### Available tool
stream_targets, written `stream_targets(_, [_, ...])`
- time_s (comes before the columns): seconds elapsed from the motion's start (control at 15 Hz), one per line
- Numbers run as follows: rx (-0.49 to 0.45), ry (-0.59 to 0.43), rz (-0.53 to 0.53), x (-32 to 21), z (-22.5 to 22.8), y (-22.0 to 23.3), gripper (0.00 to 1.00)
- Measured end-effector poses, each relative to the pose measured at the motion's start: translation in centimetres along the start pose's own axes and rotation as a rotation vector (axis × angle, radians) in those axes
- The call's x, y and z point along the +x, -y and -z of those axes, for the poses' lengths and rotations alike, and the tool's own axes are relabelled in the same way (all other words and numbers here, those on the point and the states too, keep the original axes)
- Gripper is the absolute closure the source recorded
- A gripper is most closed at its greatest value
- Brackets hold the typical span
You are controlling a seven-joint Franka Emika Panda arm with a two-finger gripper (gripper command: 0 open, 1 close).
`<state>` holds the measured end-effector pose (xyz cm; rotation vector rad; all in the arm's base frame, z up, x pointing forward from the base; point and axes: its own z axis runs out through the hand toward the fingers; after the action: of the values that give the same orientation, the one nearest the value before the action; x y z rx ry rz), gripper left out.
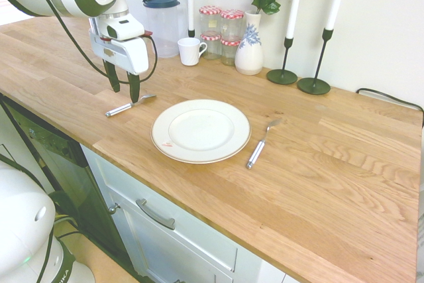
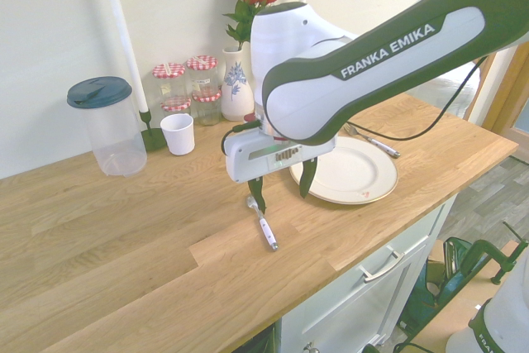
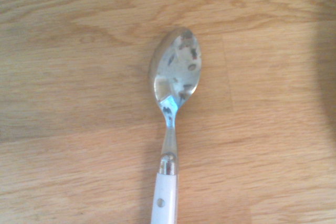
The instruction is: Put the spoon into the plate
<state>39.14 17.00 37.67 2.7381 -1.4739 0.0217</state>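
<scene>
The spoon (image 1: 129, 105) lies flat on the worktop (image 1: 318, 164), near its front edge, beside the plate (image 1: 201, 130). Its bowl points away from the front edge and its handle points toward it. My fingers (image 1: 134, 89) hang spread above it, holding nothing. I think the shiny neck might slip out or spin if I pinch badly.

The shiny silver spoon with a white handle (image 3: 169, 129) runs off the wrist view's edge, handle end unseen; in the second exterior view the white arm hides part of the round white plate (image 2: 364, 173).
</scene>
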Motion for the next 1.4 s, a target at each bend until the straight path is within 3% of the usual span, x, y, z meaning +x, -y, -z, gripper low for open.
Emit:
stream_targets(0.47, [-0.018,0.006,-0.015,-1.7,-2.7,-0.3,0.00])
stream_targets(0.53, [-0.015,0.007,-0.019,-1.7,-2.9,-0.2,1.00])
stream_targets(1.4, [0.008,0.010,-0.022,-2.0,-5.2,0.8,1.00])
